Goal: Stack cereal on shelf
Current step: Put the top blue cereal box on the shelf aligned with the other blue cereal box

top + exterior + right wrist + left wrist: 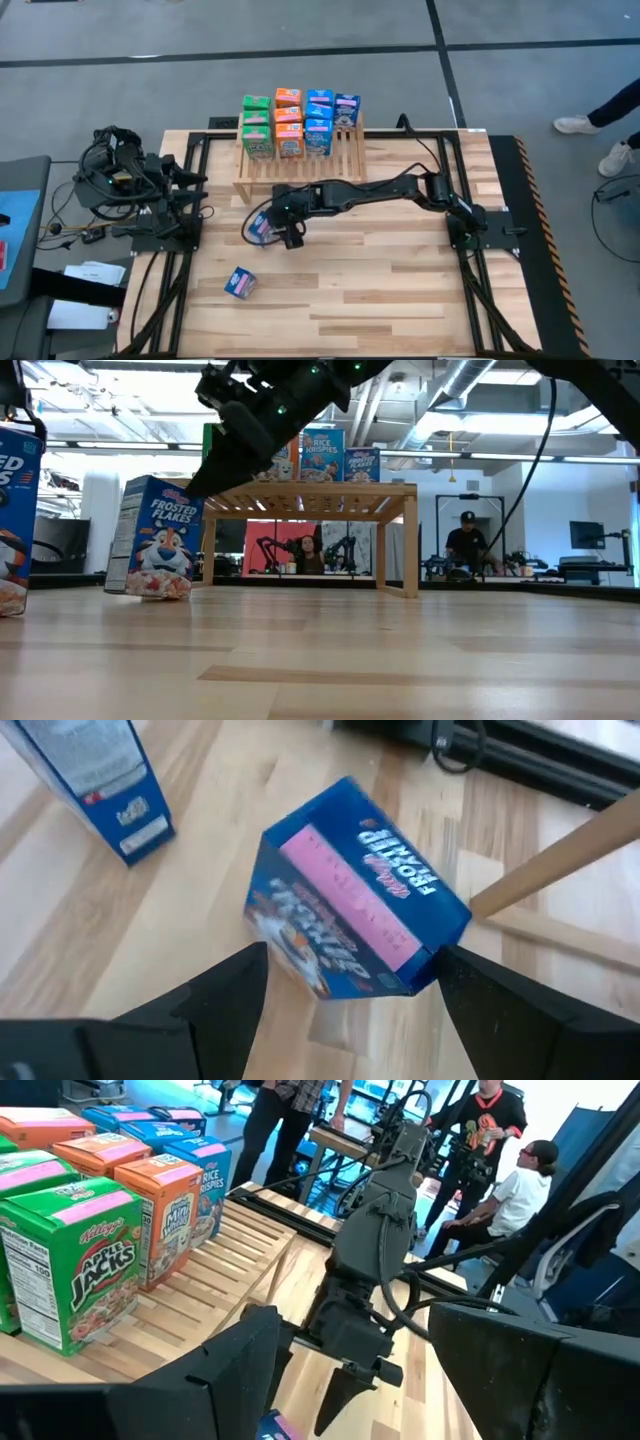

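- Far left: left arm sits folded at the table's left edge, beside a tangle of cables. Left gripper (340, 1380) points across the table toward the rack, fingers spread, nothing between them.
- Lower left of the table (400, 300): a loose blue cereal box (240, 283) stands alone on the wood, well apart from the rack.
- Centre left: right arm reaches across from its base on the right side, ending at right gripper (340, 1010), in front of the rack's left leg.
- Frosted Flakes box (350, 910), blue with a pink top panel, stands tilted on the table at that gripper. In the wrist view the fingers (215, 995) are at the box; whether they are closed on the cardboard I cannot tell.
- The low view shows this box (155, 538) resting on the table, leaning a little, the gripper at its upper right corner.
- Centre back: light-wood shelf (340, 160) with slatted top. Its rear half carries the stacked cereal (300, 122) in four columns: green, orange, blue, darker blue. Front slats bare.
- In the left wrist view, an Apple Jacks box (75, 1265) stands nearest, orange and Rice Krispies boxes next along.
- Right: right arm's base bolted near the table's right side.
- Beyond the table: people (465, 545) seated at benches; shoes (600, 140) on the floor at far right.
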